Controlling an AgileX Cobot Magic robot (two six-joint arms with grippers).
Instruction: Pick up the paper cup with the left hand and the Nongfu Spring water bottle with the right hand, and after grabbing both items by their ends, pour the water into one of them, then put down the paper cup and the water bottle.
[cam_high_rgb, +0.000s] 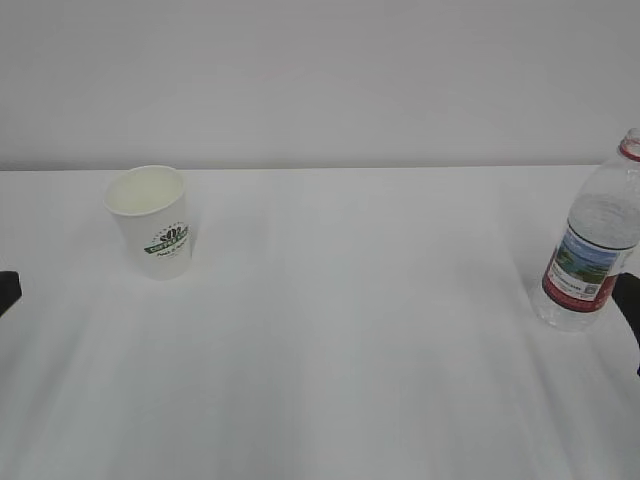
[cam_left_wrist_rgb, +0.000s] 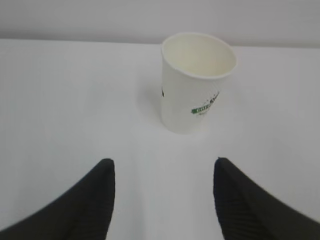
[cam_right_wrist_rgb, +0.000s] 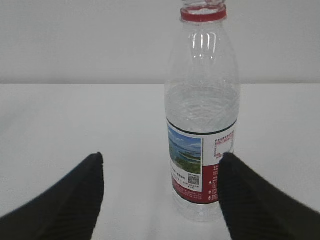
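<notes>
A white paper cup (cam_high_rgb: 151, 221) with a green round logo stands upright on the white tabletop (cam_high_rgb: 340, 330), toward the left and near the far edge by the pale wall (cam_high_rgb: 320, 80). Its mouth is open and the inside looks pale; whether any liquid is in it cannot be told. Well apart from it, at the far right, a clear plastic water bottle (cam_high_rgb: 593, 240) stands upright, with a red neck ring, a label showing a landscape over a red band, and water reaching up to about its shoulder. A cap on the bottle cannot be made out. The left end effector (cam_left_wrist_rgb: 164, 167) sits just short of the cup with its two black fingers spread wide, holding nothing; the cup stands beyond the gap, a little to the right of its centre. The right end effector (cam_right_wrist_rgb: 161, 160) is also spread wide and empty, with the bottle standing close in front, nearer the right finger (cam_right_wrist_rgb: 250, 200); contact there cannot be judged.
</notes>
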